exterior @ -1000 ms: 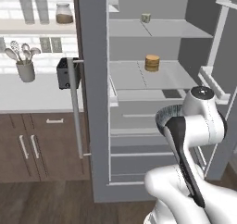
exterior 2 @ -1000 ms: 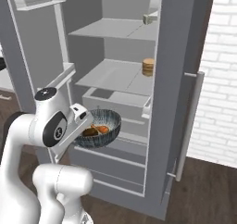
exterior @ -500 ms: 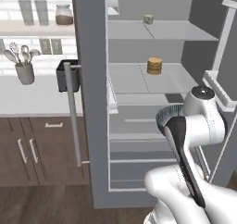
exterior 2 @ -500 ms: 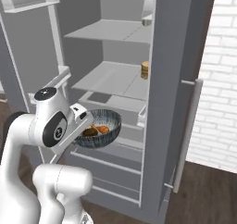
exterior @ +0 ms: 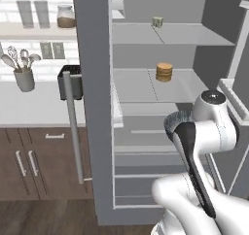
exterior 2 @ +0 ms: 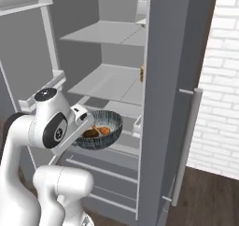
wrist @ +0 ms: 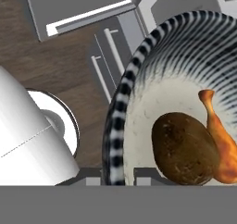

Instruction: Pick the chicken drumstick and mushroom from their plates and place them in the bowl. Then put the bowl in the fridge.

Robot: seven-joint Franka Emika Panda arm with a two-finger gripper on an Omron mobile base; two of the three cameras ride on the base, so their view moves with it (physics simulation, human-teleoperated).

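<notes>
Claw [wrist: 117,176] clamped on streaked bowl [exterior 2: 103,129] rim. Hand view reveals mushroom [wrist: 181,149] beside drumstick [wrist: 219,140], right of claw.

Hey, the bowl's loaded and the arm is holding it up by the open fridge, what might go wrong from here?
The gripper pinches only the rim of the bowl, so it may tip or slip.

The mushroom and chicken drumstick lie loose inside and might roll out if it tilts.

The bowl hangs in front of the fridge, near the shelf edges and the door, and might clip them going in.
</notes>
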